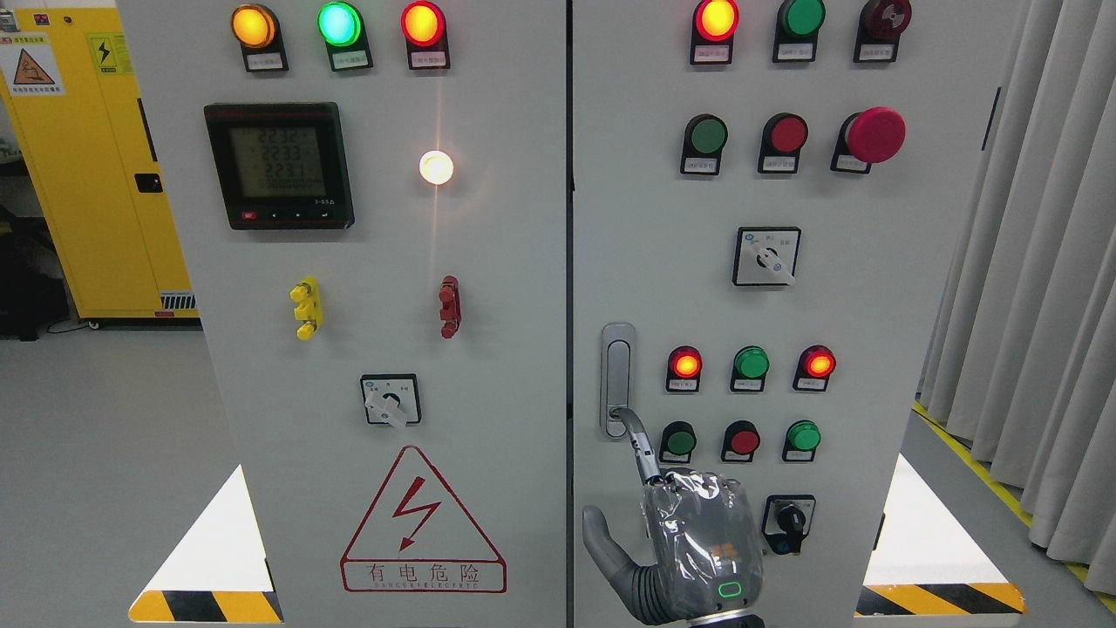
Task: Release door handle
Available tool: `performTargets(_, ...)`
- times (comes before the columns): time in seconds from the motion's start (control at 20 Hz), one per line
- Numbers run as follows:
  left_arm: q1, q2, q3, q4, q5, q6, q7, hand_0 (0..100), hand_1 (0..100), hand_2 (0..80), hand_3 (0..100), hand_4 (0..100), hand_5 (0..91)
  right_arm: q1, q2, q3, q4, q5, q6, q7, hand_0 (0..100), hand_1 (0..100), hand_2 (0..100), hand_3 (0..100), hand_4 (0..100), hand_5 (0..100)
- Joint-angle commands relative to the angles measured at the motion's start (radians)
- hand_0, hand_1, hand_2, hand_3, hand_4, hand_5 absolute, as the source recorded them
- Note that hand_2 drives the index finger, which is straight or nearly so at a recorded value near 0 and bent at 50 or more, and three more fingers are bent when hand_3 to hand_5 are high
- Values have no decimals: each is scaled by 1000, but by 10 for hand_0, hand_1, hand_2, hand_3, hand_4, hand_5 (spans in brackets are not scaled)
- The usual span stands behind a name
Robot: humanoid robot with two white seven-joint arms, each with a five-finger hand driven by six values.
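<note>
a pale grey cabinet (488, 288) with two flat metal doors fills my view, a dark seam between them, grey floor and pleated curtains (1037, 288) to the right, a yellow locker (96, 174) to the left. the door handle (617, 377) is a slim silver oval plate on the right door's left edge, just beside the seam. my right hand (689, 549), wrapped in glossy clear film, sits low under it, one finger (639, 447) stretched up to touch the handle's lower end, thumb splayed left, gripping nothing. round glossy buttons crowd just right of it.
</note>
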Motion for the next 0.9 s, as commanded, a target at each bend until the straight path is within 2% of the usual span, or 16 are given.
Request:
performTargets(0.0, 0, 0, 0, 0, 0, 1, 0, 120, 556, 0, 0, 0, 0, -13, 11, 3, 59, 4, 5, 1, 470, 350, 30, 1000, 1000, 1000)
performTargets(0.45, 0, 0, 0, 0, 0, 1, 0, 120, 556, 0, 0, 0, 0, -29, 11, 5, 65, 4, 30, 1, 471, 352, 34, 1000, 1000, 1000)
performTargets(0.6, 0, 0, 0, 0, 0, 1, 0, 120, 556, 0, 0, 0, 0, -33, 11, 5, 70, 3, 31, 19, 472, 353, 35, 1000, 1000, 1000)
performTargets(0.85, 0, 0, 0, 0, 0, 1, 0, 120, 556, 0, 0, 0, 0, -39, 11, 3, 81, -2, 47, 22, 472, 353, 35, 1000, 1000, 1000)
